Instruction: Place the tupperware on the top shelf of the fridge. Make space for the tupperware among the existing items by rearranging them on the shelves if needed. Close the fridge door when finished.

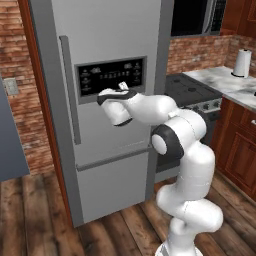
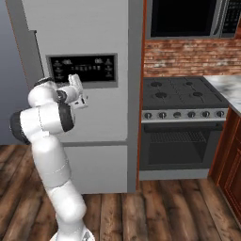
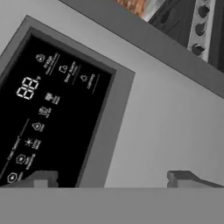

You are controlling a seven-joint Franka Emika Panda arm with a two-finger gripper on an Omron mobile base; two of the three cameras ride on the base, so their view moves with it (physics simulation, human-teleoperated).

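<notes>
Facing the shut fridge door [image 1: 107,115] at close range, the gripper [image 3: 113,178] stood with jaws spread wide and nothing between them, its fingertips [image 3: 41,178] framing the lower edge of the black display panel [image 1: 111,75]. Nearest hazard: a forward push from that pose would likely have pressed the fingers into the panel or flat door face, gaining no purchase. Long vertical handle [image 1: 70,90] lay well to the left of the hand (the arm's elbow [image 1: 172,137] bulked out to the right), so a sideways reach risked scraping along the door. Swing room: open wooden floor [image 1: 35,210] at left; stove [image 2: 186,96] and counter [image 1: 227,82] crowded the right side. Tupperware, top shelf and existing items: whereabouts could not be told, the door being closed.
</notes>
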